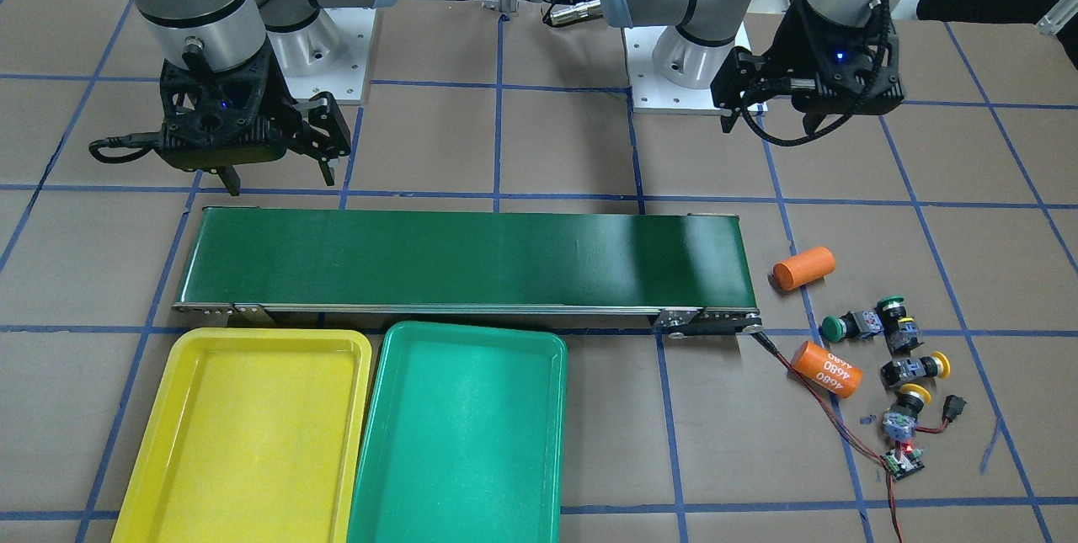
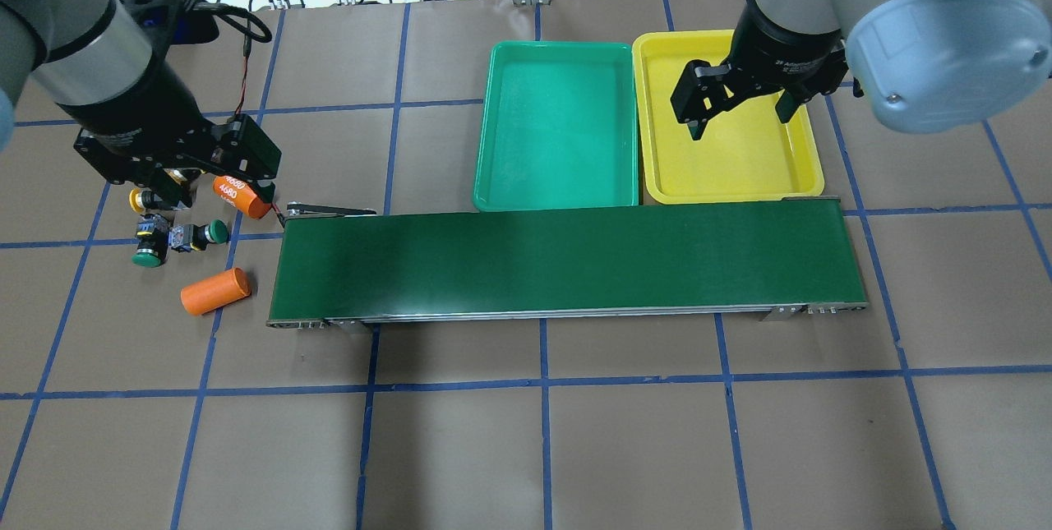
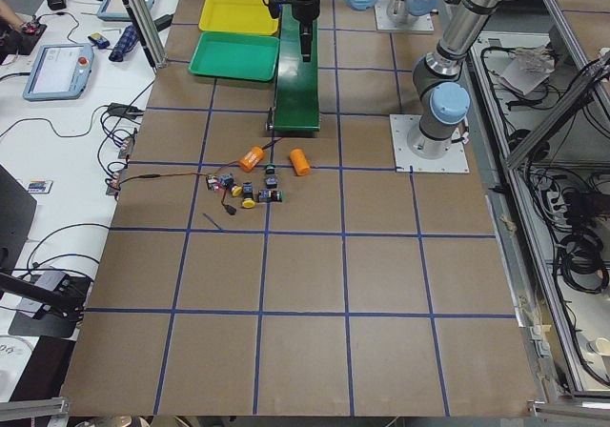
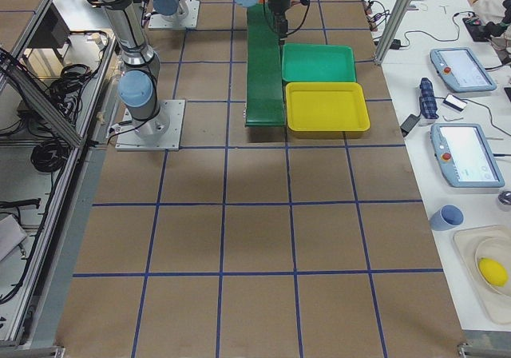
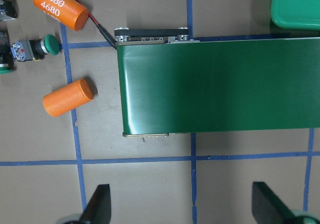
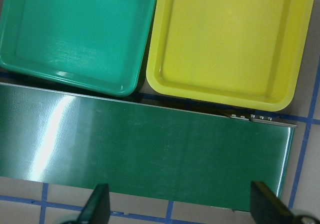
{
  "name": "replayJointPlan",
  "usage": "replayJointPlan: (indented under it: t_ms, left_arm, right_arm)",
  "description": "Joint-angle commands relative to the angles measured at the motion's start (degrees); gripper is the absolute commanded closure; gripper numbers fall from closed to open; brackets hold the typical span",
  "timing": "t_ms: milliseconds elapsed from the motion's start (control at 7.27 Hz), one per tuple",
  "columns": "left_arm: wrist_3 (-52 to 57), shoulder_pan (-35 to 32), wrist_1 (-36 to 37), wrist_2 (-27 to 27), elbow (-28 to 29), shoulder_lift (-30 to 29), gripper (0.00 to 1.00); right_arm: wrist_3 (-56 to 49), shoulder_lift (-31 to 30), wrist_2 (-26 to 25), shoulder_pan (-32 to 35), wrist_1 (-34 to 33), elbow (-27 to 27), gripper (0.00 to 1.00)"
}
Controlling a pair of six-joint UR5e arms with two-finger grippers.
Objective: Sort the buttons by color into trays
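Four buttons lie on the table past one end of the conveyor: two green-capped buttons and two yellow-capped buttons. My left gripper hangs open and empty above that end of the belt; the left wrist view catches one green button at its upper left. Side by side along the belt's far end sit the yellow tray and the green tray, both empty. High over the belt, my right gripper is open and holds nothing.
The long dark-green conveyor belt spans the table's middle. Two orange cylinders lie among the buttons. A small circuit board with red wires lies beyond them. Bare brown table with blue grid lines surrounds everything.
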Motion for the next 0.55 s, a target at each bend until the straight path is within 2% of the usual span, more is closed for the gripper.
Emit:
replayJointPlan:
  t_ms: [0, 275, 413]
  left_arm:
    - [8.4, 8.9, 6.5, 0.0, 0.0, -4.6, 0.00]
    - [16.6, 9.8, 13.8, 0.2, 0.7, -10.7, 0.00]
    - [24.2, 10.8, 19.2, 0.2, 0.6, -14.7, 0.00]
  right_arm:
    - [0.1, -0.1, 0.0, 0.0, 0.0, 0.0, 0.00]
    - [0.1, -0.1, 0.0, 0.0, -0.1, 0.0, 0.00]
    - [0.3, -0.2, 0.0, 0.0, -0.2, 0.0, 0.00]
